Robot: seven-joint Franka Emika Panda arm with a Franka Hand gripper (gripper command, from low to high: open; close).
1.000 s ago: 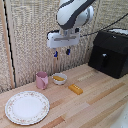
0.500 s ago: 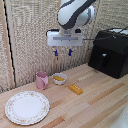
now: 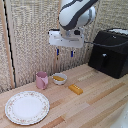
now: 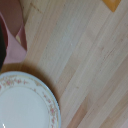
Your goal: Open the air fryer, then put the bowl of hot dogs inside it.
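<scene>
The matte-black air fryer stands at the exterior view's right, its drawer closed, with the stubby handle on its front face. A small white bowl holding yellow-orange hot dogs sits on the table beside the pink mug. My gripper hangs high above the table, its two dark-blue fingers spread apart with nothing between them. The wrist view shows neither bowl nor air fryer, and the gripper's fingers do not appear there.
A pink mug stands just left of the bowl; its pink shape shows in the wrist view. A floral-rimmed plate lies near the table's front. An orange-yellow block rests between bowl and air fryer.
The arm has shifted slightly toward the exterior view's right. The fingers stay spread and the objects have not moved.
</scene>
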